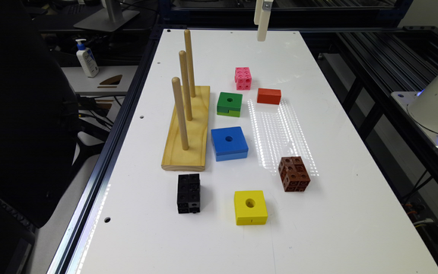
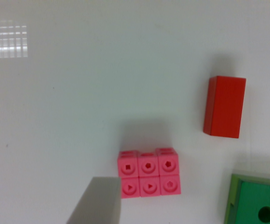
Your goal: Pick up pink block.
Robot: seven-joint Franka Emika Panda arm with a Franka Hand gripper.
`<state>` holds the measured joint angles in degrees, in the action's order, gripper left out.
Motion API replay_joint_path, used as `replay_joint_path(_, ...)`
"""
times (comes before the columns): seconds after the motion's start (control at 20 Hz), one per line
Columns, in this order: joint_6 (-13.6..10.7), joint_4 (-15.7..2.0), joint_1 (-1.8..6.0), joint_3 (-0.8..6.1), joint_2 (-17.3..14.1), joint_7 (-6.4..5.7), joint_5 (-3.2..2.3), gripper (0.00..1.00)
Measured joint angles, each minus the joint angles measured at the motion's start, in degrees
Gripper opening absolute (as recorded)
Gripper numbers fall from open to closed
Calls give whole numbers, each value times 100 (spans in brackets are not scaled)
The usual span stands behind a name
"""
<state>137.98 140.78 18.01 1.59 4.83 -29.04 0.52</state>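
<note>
Pink plastic is what you are after, and the pink block (image 1: 243,78) sits untouched on the white tabletop (image 1: 356,213), between the wooden peg stand (image 1: 187,129) and the red block (image 1: 268,96), just beyond the green block (image 1: 229,104) as the exterior view has it. Nothing of the pick is done: your gripper (image 1: 261,21) hangs high above the far end of the tabletop, well apart from the block, so the descent, the closing and the lift are all left.

In the wrist view one grey finger (image 2: 97,201) shows at the edge, with a sliver of the other past the green block; they stand wide apart with nothing between them, so judge the gripper open and empty.

From above, the pink block (image 2: 148,172) reads as snap-together cubelets, three across and two deep on the face you see, each with a small dimple. Its sides are flat and hard, which should suit a straight pinch. The red block (image 2: 224,106) is plain and smooth; the green one (image 2: 255,200) has a round hole.
</note>
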Motion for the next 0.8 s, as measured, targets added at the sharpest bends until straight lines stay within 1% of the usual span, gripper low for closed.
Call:
replay_joint_path(0.35, 21, -1, 0, 0, -140, 0, 0, 100)
replay_joint_path(0.6, 27, -8, 4, 0, -156, 0, 0, 100)
replay_joint_path(0.7, 29, -30, 19, -3, -159, 7, 0, 100)
replay_joint_path(0.8, 29, -61, 52, -3, -171, 33, -1, 100)
